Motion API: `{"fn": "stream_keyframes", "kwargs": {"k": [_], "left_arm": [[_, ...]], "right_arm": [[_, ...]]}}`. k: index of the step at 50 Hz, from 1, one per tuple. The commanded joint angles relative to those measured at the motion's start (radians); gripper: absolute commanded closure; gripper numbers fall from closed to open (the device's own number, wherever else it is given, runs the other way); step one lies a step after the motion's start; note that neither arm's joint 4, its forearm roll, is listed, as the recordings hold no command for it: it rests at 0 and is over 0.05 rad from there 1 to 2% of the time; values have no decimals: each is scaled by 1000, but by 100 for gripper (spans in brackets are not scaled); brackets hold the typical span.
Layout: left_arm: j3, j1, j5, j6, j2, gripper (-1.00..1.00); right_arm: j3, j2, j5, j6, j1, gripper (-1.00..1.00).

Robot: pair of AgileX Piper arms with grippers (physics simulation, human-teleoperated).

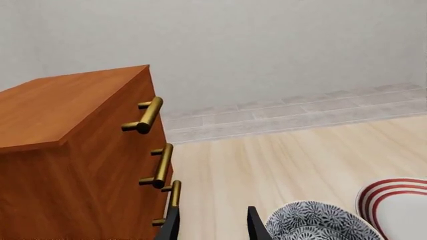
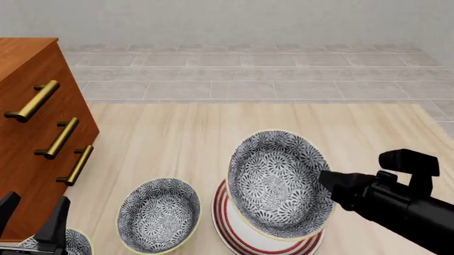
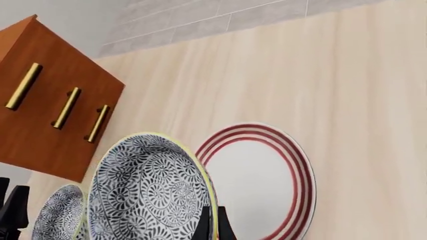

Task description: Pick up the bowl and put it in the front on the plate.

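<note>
The right gripper (image 3: 212, 222) pinches the rim of the blue-and-white floral bowl (image 2: 278, 183), tilting it above the red-ringed white plate (image 3: 257, 185) for placement; the left gripper (image 1: 213, 225) idles, fingers parted and empty.

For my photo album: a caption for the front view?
Right pincer holds a tilted floral bowl above the red-ringed plate.

Count: 3 patterned bowls – one tilted above the plate (image 2: 279, 183), one left of it (image 2: 159, 214), third (image 2: 71, 242) mostly cut off, looks alike. 1 plate (image 2: 237, 228). 1 wooden cabinet (image 2: 28, 133), 3 brass handles (image 2: 58, 138). 2 arms.
</note>
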Motion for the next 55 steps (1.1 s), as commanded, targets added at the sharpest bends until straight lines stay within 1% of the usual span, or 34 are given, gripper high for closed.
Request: {"fn": "stream_keyframes", "kwargs": {"k": [1, 3, 11, 17, 18, 25, 37, 49, 52, 55], "left_arm": [[0, 7, 0, -12, 0, -100], [0, 8, 0, -12, 0, -100], [0, 5, 0, -4, 0, -100], [0, 1, 1, 1, 0, -100], [0, 4, 1, -3, 0, -100], [0, 3, 0, -3, 0, -100], [0, 3, -1, -2, 0, -100], [0, 0, 1, -1, 0, -100], [0, 1, 1, -1, 0, -100], [0, 3, 1, -3, 0, -100]], "right_arm": [[71, -27, -33, 13, -11, 100], [77, -21, -39, -1, -22, 100], [81, -32, -26, -10, -44, 100], [97, -32, -42, -9, -51, 100], [110, -35, -50, 0, -43, 100], [140, -26, -89, 17, -34, 100], [185, 5, -147, 27, -28, 100], [275, 35, -252, 60, -13, 100], [306, 72, -305, 71, -6, 100], [311, 92, -326, 72, -8, 100]]}}
